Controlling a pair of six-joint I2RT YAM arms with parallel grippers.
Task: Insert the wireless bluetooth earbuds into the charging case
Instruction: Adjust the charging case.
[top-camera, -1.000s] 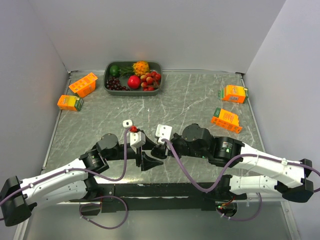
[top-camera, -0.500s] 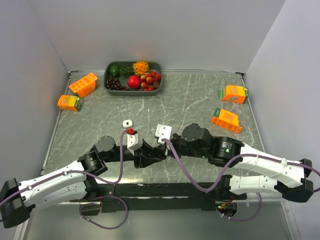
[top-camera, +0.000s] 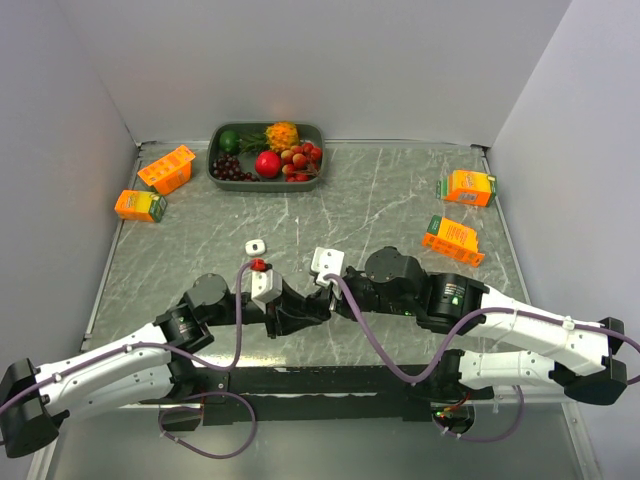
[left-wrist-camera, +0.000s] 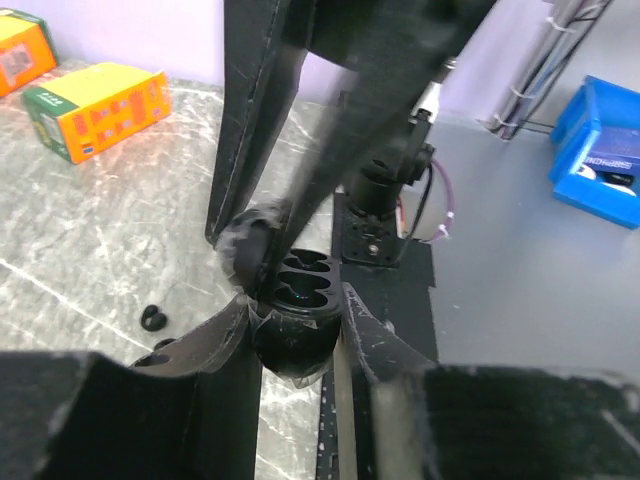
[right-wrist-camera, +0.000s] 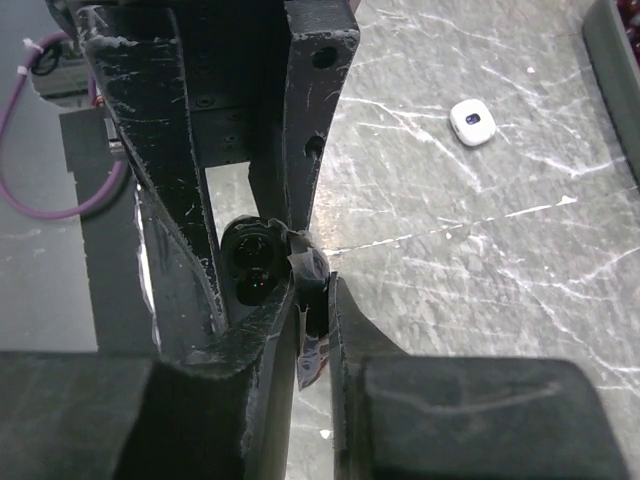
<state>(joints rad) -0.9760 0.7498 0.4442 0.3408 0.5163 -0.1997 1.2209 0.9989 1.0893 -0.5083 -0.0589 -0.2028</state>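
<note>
The black charging case (left-wrist-camera: 293, 337) is open, with its two wells (left-wrist-camera: 305, 280) facing up. My left gripper (left-wrist-camera: 297, 350) is shut on the case body, one finger on each side. My right gripper (right-wrist-camera: 314, 305) comes in from the other side and is shut on the thin upright lid (right-wrist-camera: 310, 275), with the wells (right-wrist-camera: 247, 265) just to its left. In the top view both grippers meet at the case (top-camera: 303, 305) in the near middle of the table. Two black earbuds lie on the marble left of the case. A small white square device lies farther back.
A grey tray of fruit (top-camera: 219, 135) stands at the back. Two orange cartons (top-camera: 166, 168) (top-camera: 140, 205) lie at the back left and two more (top-camera: 468, 187) (top-camera: 452, 238) at the right. The table's near edge and black base plate (top-camera: 300, 380) are in front of the case.
My left gripper's fingers, spread wide a second ago, have closed onto the case body. The right gripper has kept its hold and place.
</note>
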